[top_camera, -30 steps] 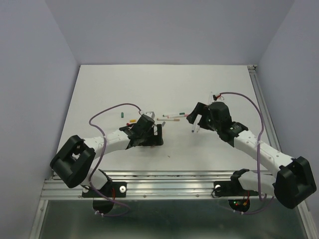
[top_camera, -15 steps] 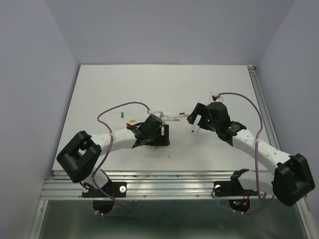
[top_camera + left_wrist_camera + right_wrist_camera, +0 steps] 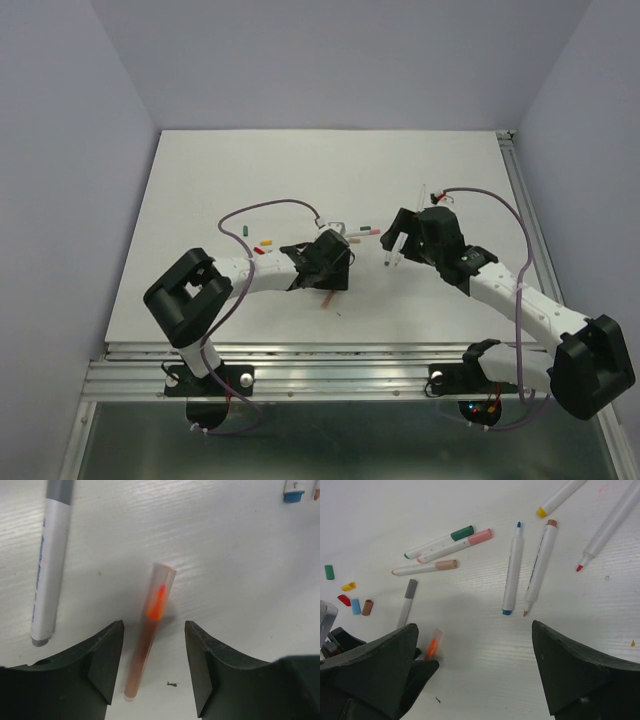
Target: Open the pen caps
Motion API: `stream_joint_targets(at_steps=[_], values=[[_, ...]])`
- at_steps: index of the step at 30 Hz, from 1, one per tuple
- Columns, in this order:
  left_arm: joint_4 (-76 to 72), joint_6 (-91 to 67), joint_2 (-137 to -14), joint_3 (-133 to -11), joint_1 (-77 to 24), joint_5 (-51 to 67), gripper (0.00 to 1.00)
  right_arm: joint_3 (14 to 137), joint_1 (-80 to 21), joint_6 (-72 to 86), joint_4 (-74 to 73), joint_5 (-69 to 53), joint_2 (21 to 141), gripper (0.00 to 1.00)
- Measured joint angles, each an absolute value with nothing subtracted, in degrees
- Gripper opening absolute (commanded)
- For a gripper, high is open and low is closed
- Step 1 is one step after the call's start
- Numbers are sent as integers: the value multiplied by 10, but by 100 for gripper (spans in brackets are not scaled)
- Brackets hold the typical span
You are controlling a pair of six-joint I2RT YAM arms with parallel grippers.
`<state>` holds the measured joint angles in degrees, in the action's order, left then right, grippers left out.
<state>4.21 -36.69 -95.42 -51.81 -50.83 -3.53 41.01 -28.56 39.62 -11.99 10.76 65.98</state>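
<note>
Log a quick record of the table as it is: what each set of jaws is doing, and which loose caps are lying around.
left jaws: open, straddling the orange-tipped pen, not touching it
right jaws: open, holding nothing
loose caps: green cap, yellow cap, red cap, blue cap, brown cap
grey-capped pen: beside the orange-tipped pen, apart

Bench point(image 3: 240, 555): white, matt, with a fine streaked grain running across it, like a painted or laminated board.

Left gripper point(image 3: 153, 645): fingers point(image 3: 102, 655) are black matt plastic, faintly rough, with a soft sheen along the edges.

Between those fingers, orange pen point(image 3: 150, 630): smooth plastic, its far end a cloudy translucent sleeve.

Just outside one finger, grey-capped pen point(image 3: 47, 570): smooth white barrel, semi-gloss, with printed lettering.

Right gripper point(image 3: 475, 645): same black matt plastic.

Ahead of it and off to one side, pen caps point(image 3: 355, 606): small, smooth coloured plastic.
</note>
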Motion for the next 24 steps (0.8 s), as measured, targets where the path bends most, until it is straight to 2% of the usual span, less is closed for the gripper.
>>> stream_joint_targets(at_steps=[4,5,10,11,15,24], values=[[57,-366,-956,-523,-538,-50,63,409,-286,393,-125,116,648,100],[63,-365,-957,-525,-546,-56,60,409,-286,392,-125,117,646,100],[81,-365,-966,-533,-575,-83,35,408,-286,392,-133,125,641,100],[82,-365,-968,-534,-579,-88,22,407,-286,392,-134,127,640,100],[92,-369,-981,-548,-588,-99,0,405,-286,392,-135,132,640,100],[103,-369,-989,-565,-595,-107,0,402,-286,370,-142,126,620,100]])
